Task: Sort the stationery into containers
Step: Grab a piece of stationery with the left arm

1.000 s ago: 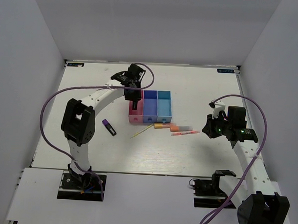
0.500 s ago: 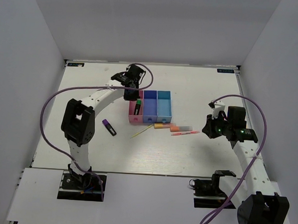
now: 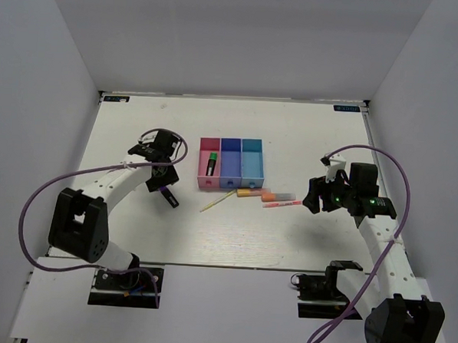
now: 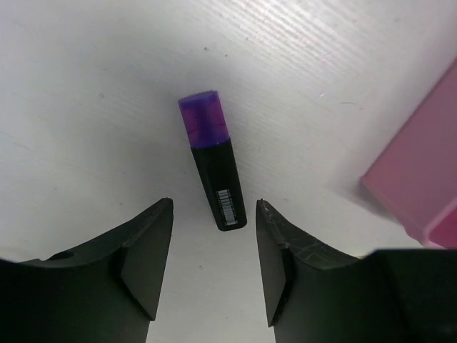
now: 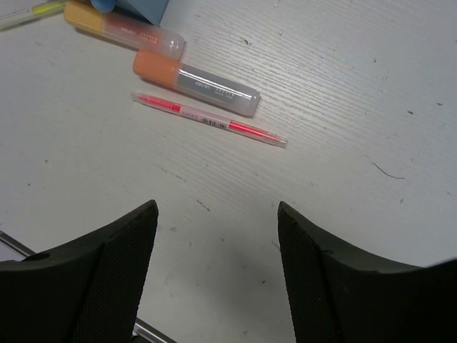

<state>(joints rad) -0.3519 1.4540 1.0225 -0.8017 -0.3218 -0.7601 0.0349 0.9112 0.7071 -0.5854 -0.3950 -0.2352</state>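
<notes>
**Purple-capped marker [image 4: 213, 171] risks pivoting out of an end-heavy pinch**

Left gripper [image 4: 214, 214] hovers spread wide, its fingers [image 4: 146, 250] flanking the marker's black tail on the table [image 4: 86, 71], near the pink bin [image 4: 421, 171]. Closing so far from its middle could swing it loose. Right gripper [image 5: 218, 207], also unclenched, hangs near the pink-red pen [image 5: 208, 120], which could slip flat pads.

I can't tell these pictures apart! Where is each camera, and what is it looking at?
Top external: above and behind, looking down on the table; left arm and right arm show.
Left wrist: on the left arm, facing down at the purple-capped marker; open left gripper shows.
Right wrist: on the right arm, facing down at the red pen and orange highlighters; open right gripper shows.
Shared: the top view also shows that marker and pen.
</notes>
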